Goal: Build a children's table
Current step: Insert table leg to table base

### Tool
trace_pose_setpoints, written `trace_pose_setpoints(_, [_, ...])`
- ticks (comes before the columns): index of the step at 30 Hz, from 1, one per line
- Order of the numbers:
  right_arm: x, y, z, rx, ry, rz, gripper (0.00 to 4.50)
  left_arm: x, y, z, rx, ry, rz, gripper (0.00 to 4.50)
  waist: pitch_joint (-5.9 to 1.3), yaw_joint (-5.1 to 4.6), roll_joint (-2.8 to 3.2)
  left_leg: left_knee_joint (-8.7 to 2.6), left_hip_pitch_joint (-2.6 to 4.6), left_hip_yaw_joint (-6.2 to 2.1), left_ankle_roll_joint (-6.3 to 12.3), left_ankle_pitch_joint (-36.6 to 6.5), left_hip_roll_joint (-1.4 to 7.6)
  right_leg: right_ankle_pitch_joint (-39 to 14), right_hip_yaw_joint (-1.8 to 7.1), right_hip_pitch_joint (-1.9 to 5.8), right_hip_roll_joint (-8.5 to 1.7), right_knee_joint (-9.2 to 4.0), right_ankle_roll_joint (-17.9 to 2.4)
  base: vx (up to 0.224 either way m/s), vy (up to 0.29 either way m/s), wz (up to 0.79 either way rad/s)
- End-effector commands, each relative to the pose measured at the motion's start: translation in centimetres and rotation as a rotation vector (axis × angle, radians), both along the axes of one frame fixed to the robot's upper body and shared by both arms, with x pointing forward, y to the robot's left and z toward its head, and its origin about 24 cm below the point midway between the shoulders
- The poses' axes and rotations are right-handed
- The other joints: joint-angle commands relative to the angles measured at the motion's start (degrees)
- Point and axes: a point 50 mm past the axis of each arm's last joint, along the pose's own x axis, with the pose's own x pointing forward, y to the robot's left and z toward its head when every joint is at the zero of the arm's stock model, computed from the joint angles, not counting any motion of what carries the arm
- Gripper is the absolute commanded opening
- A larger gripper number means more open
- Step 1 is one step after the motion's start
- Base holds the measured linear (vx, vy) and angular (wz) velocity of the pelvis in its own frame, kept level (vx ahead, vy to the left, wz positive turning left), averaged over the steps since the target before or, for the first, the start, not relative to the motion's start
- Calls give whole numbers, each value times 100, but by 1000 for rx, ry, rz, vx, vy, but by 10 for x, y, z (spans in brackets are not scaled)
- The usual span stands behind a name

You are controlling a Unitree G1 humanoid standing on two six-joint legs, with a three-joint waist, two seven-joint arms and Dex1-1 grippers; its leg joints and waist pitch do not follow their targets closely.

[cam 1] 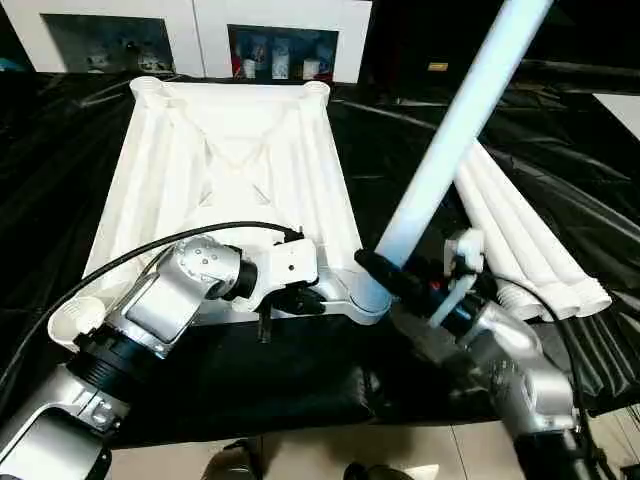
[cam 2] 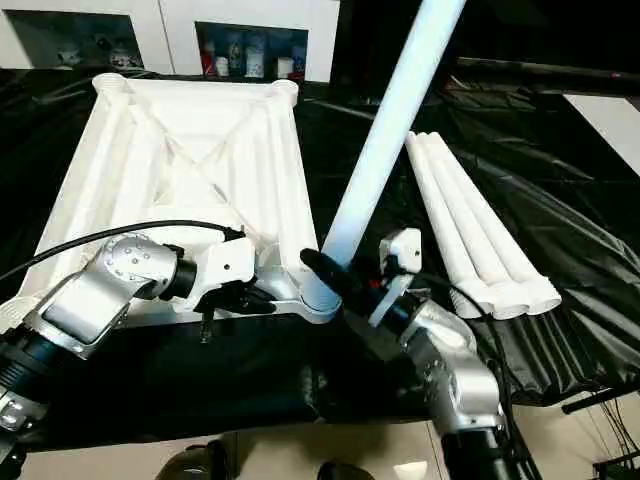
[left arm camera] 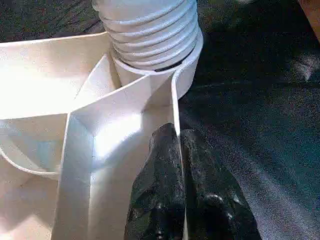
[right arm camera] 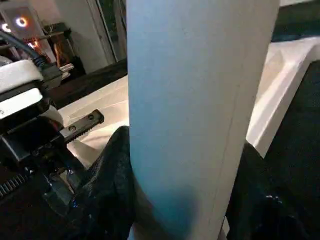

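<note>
The children's table top (cam 1: 230, 150) lies upside down on black cloth, its ribbed X-braced underside facing up. One long white leg (cam 1: 450, 130) stands tilted in the near right corner socket (cam 1: 368, 298). My right gripper (cam 2: 335, 275) is shut around this leg just above the socket. In the left wrist view the leg's threaded end (left arm camera: 150, 30) sits in the socket's mouth (left arm camera: 187, 75). My left gripper (left arm camera: 177, 140) is shut on the thin rim wall (left arm camera: 175, 100) of the top, close beside that socket.
Three more white legs (cam 1: 520, 240) lie side by side on the cloth to the right of the top. A white cabinet with glass doors (cam 1: 280, 40) stands behind. The cloth's front edge and bare floor (cam 1: 300, 455) are near my arms.
</note>
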Motion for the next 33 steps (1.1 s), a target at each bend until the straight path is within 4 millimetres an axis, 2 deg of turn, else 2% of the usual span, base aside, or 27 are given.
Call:
trace_pose_setpoints(1, [-8,-10,-27,-86,98,-50,186,-1,1,-6,47,11,-12,0,-353,-20,125,-468,243,-189,-311,-2121,335,-1831,236,32,-478,-502,-1117,0,0,0])
trace_pose_setpoints(4, [-9,-10,-28,-93,81,-56,186,-1,1,-7,44,8,-6,0,-363,-15,115,-457,236,-180,-266,-2036,332,-1744,236,42,-477,-495,-1143,0,0,0])
trace_pose_setpoints(5, [-10,-10,-29,-92,78,-61,186,-1,1,-6,43,8,-5,0,-374,-17,94,-453,234,-177,-254,-2016,332,-1737,234,52,-475,-492,-1149,0,0,0])
trace_pose_setpoints(7, [-11,-11,-30,-89,77,-68,186,0,1,-6,42,4,-2,0,-368,-15,108,-457,228,-180,-242,-1994,331,-1725,232,50,-474,-488,-1147,0,0,0])
trace_pose_setpoints(9, [-12,-11,-33,-79,78,-77,186,0,1,-6,43,2,2,0,-376,-19,89,-453,226,-181,-226,-2017,330,-1816,233,53,-481,-494,-1137,0,0,0])
trace_pose_setpoints(18, [-14,-15,-43,25,145,-159,186,1,2,-5,46,-4,5,0,-390,-27,108,-464,237,-203,-269,-2204,333,-2030,230,43,-484,-513,-1104,0,0,0])
trace_pose_setpoints(27, [-23,-11,-52,-124,150,-54,186,3,2,-4,55,-6,-3,0,-426,-14,114,-436,242,-175,-205,-1978,321,-1688,229,64,-465,-486,-1138,0,0,0])
trace_pose_setpoints(33, [-20,-15,-52,-201,188,21,186,2,1,-5,71,6,-19,0,-462,-25,70,-418,231,-170,-130,-1858,314,-1623,222,93,-450,-480,-1127,0,0,0])
